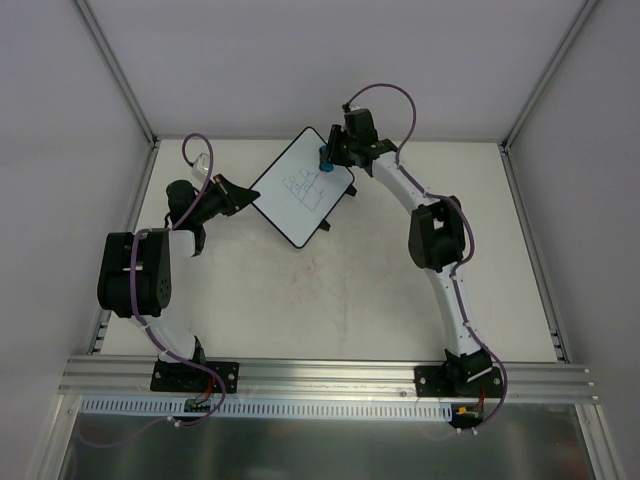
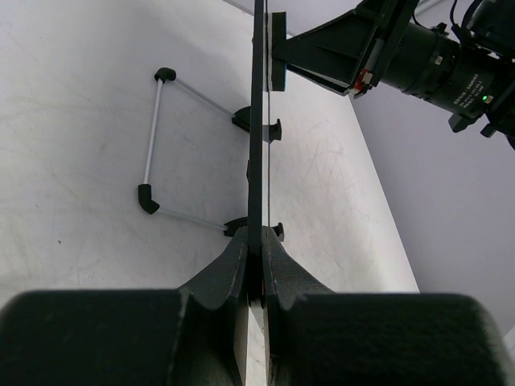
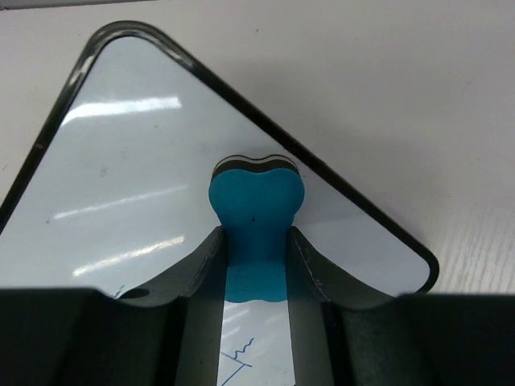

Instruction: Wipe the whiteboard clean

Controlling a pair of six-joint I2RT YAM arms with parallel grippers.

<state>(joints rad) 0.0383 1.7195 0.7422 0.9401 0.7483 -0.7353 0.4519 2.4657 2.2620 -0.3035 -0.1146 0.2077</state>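
Observation:
The whiteboard [image 1: 302, 187] stands tilted at the back middle of the table, with thin dark scribbles on its white face. My left gripper [image 1: 243, 196] is shut on its left edge; in the left wrist view the board [image 2: 257, 121] is seen edge-on between the jaws. My right gripper [image 1: 328, 158] is shut on the blue eraser [image 1: 325, 163] and presses it to the board's upper corner. The right wrist view shows the eraser [image 3: 256, 217] on the board [image 3: 137, 161], with blue scribbles [image 3: 241, 358] below it.
The board's folding wire stand [image 2: 153, 137] with black feet rests on the table behind it. Aluminium frame posts [image 1: 115, 70] rise at the back corners, and a rail [image 1: 330, 375] runs along the near edge.

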